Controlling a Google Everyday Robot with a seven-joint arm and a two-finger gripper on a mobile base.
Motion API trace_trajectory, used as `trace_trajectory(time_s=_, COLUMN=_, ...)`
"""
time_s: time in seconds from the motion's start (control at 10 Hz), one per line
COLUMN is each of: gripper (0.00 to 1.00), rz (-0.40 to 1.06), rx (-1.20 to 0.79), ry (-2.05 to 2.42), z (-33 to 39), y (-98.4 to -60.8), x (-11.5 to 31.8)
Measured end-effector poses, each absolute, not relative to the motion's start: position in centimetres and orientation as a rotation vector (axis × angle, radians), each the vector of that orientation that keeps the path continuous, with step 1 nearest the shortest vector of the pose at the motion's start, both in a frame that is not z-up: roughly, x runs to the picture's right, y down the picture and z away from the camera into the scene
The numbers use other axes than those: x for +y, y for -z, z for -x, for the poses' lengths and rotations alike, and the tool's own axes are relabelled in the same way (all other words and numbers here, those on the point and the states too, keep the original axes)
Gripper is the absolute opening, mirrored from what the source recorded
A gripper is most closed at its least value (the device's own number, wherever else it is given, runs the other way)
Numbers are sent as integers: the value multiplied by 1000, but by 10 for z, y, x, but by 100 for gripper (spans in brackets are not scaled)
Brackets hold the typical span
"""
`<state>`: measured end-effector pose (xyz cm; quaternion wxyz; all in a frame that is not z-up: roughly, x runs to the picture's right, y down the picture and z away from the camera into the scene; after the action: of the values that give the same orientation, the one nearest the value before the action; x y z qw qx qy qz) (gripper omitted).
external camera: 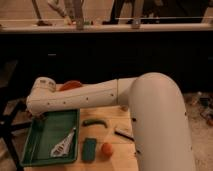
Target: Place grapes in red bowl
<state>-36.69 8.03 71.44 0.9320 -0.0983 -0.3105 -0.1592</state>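
- Grapes: not visible anywhere; maybe hidden behind the arm or in the gripper, can't tell which.
- Gripper [40, 115] hangs under the arm's left end, mostly hidden, over the far-left corner of the green tray [35, 147]. Fingers are pinched narrow; can't tell whether anything is held.
- Red bowl [71, 84]: just beyond the gripper and a little to its right, only a sliver of rim showing over the arm.
- Green pepper [95, 122] and orange fruit [106, 148] lie well to the gripper's right; not targets.
- Step in hand, by my judgement: carrying toward the bowl.
- To do it well: stay pinched until centred over the bowl, lower close inside the rim, then release so the berries don't roll out.
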Motion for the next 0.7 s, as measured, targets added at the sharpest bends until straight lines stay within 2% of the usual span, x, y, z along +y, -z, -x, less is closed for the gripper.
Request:
trace_trajectory(time_s=0.3, gripper=0, rz=150, rx=-615, ry=307, z=360, y=-701, x=47)
trace_trajectory(time_s=0.7, gripper=0, rz=148, rx=-614, ry=309, z=358, y=-700, x=45)
